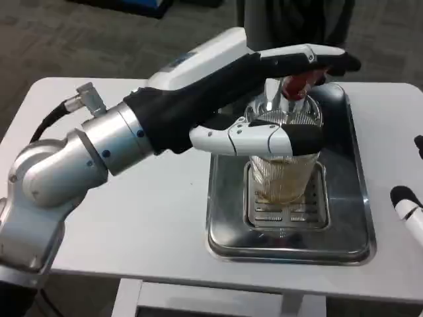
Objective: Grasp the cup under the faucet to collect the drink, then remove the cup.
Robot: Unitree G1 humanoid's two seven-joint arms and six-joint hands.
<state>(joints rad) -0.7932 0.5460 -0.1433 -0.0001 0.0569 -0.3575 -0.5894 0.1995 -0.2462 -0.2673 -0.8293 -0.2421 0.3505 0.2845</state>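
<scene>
Cup (283,173) of ribbed clear glass stands upright on the slotted grate (287,212) in the middle of a steel tray (353,198), directly beneath the faucet (277,99) with its red handle (297,84) at about 12 o'clock from the cup. An amber drink fills the lower part of the cup, so collecting seems under way. The left robot hand (264,135) is at the faucet's handle above the cup, not holding it, one finger crossing the view of the glass, other fingers reaching past the red handle above. To do this step well, I would take a firm but level grip on the cup, hold the cup square under the spout until the level nears the hand, then lift straight up a little off the grate and draw it toward 6 o'clock, clear of the tray's lip, without tilting. The right robot hand (408,206) waits at the desk (132,218) edge, at 3 o'clock from the tray; its fingers are spread wide.
</scene>
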